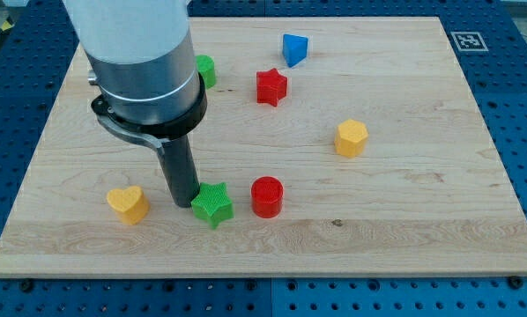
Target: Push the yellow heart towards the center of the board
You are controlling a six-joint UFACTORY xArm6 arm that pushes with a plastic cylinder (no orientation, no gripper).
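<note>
Pale wood, finely grained and smooth, is making up the board [404, 246], which is being seen laid on a blue perforated table [17, 291]. Over the board's far-left part the arm's grey-and-white housing [140, 62] is looming, and from its dark collar the straight black rod is reaching down to the surface. No claw is fitted, so nothing is being grasped or released; my tip [183, 204] is being rested on the board, just beside the green star's left edge, and whether it is touching that star cannot be told.

The relation that matters: the yellow heart [128, 204] is lying to the left of my tip, near it but apart, in the board's near-left area, while the board's centre is lying to the right and somewhat farther away. My tip is therefore being kept on the wrong side; by this judgement it needs to be brought round to the heart's left, near flank so that a push is being directed right and away. The green star [212, 203] and the red cylinder [266, 196] are sitting close to that path and may be knocked.

Matte moulded blocks are also being shown: a yellow hexagonal block [352, 138] at right, a red star [270, 86], a blue triangular block [293, 48] far off, and a green block [205, 70] partly hidden behind the housing.
</note>
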